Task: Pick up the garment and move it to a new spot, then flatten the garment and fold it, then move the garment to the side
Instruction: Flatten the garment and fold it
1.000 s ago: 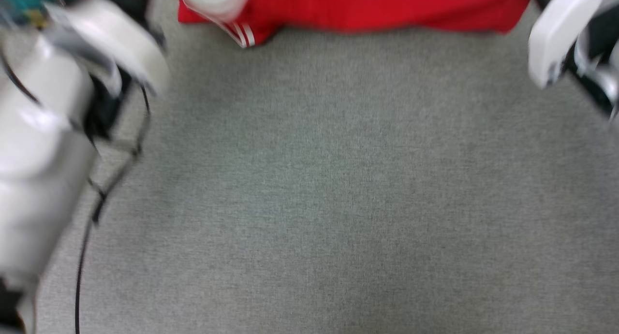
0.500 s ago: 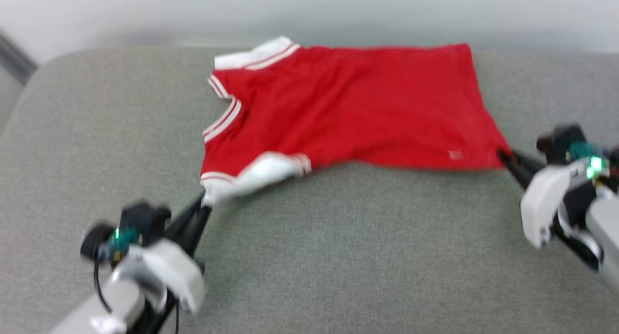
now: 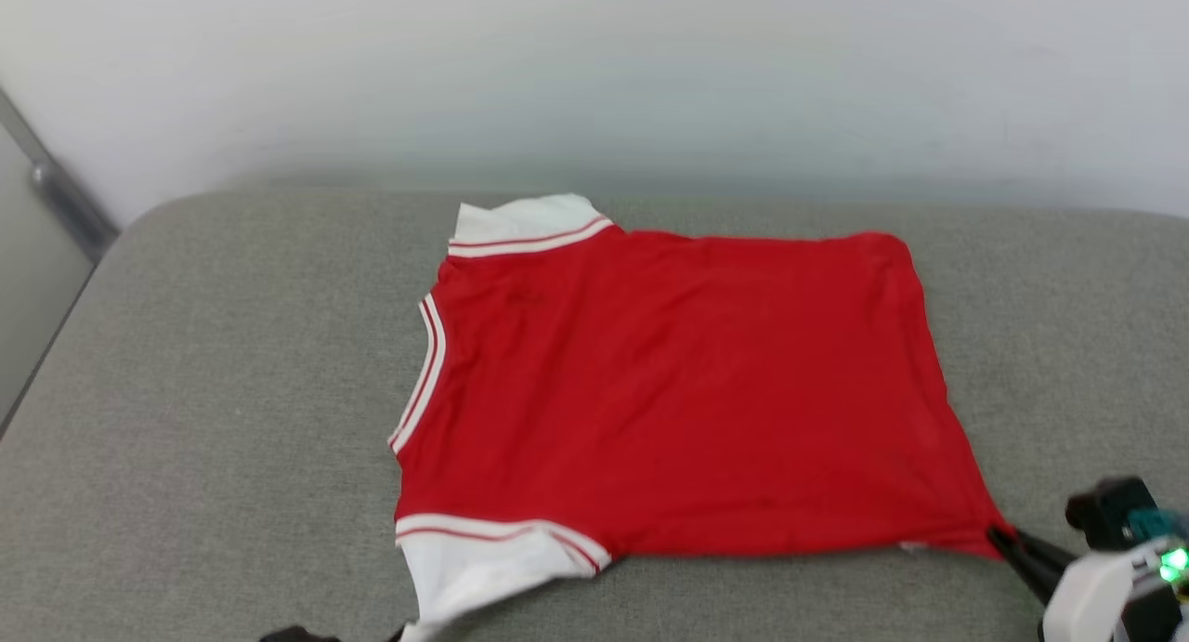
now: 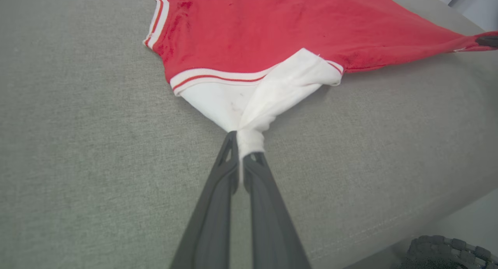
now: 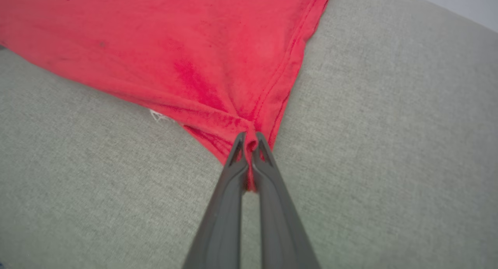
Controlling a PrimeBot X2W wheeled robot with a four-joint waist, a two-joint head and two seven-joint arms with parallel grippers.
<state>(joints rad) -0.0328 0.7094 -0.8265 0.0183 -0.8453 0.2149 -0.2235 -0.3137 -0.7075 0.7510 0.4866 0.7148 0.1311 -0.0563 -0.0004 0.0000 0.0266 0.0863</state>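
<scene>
The red jersey T-shirt [image 3: 669,391] lies spread on the grey cushion [image 3: 232,345], neckline toward our left. Our left gripper [image 4: 243,150] has its jaws pinched tight on the tip of the near white sleeve [image 4: 233,101]. Our right gripper [image 5: 249,142] has its jaws closed on the near hem corner [image 5: 237,125]. We judge the fabric soft, light & limp: it draws to a point at each grip. Best holds are corners, cuffs, hem seams, i.e. where cloth is doubled and slips less. Pull gently, else it bunches.
</scene>
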